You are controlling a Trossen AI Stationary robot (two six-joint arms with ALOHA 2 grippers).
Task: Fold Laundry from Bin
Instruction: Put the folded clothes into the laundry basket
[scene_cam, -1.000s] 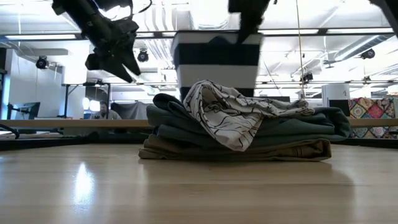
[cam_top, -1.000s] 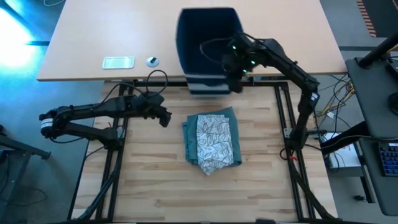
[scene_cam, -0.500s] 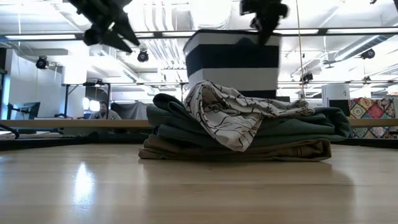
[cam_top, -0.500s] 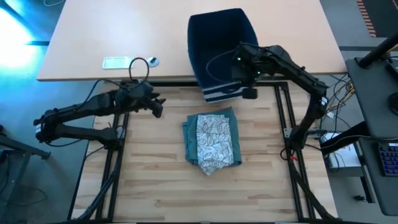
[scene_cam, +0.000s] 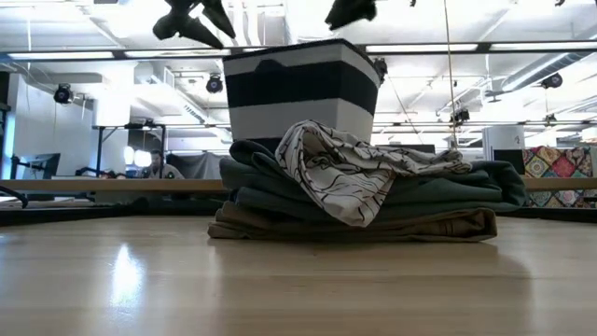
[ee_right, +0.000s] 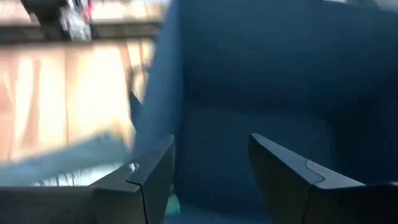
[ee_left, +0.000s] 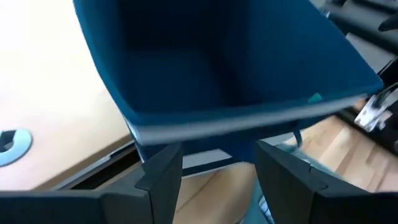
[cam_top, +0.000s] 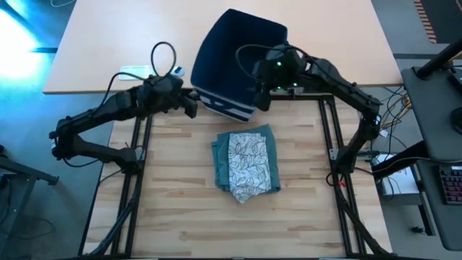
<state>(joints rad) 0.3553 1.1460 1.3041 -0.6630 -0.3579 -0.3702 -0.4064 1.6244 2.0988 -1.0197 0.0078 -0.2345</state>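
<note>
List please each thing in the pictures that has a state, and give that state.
Boxy navy-blue fabric bin with white stripes: tilted, empty inside, held by neither pincer.
Stack of soft cloth laundry: folded, a leaf-patterned white piece on top, teal-green below, beige at the bottom.
Left pincer: open, beside the bin's left side.
Right pincer: open, at the bin's right side.

Navy white-striped bin (cam_top: 234, 68); teal, leaf-printed laundry (cam_top: 245, 166).

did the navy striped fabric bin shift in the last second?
Yes. In the high view the navy-blue fabric bin has swung askew, its striped base now nearer the small white flat device on the tan desk.
</note>
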